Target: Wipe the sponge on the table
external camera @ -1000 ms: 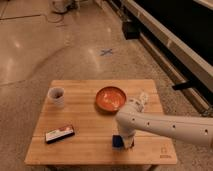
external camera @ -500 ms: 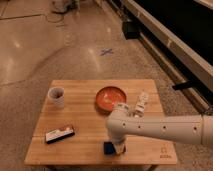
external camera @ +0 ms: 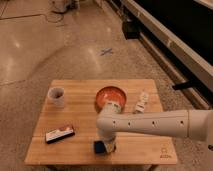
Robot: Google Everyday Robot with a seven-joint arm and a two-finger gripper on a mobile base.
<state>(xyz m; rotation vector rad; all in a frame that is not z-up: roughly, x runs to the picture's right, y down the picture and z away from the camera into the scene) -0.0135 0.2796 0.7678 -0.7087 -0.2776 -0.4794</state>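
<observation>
Sponge (external camera: 99, 147) sits clamped in my gripper (external camera: 106, 145), pressed onto the table (external camera: 80, 125) by its near edge, before the orange plate (external camera: 113, 94).

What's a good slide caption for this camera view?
Gripper on the blue sponge near the front edge of the wooden table, orange plate behind.

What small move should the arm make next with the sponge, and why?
Probably slide the gripper, down on the sponge near the table's front edge, along that edge toward the striped block's corner: the sponge lies on the wood, with open board that way.
</observation>
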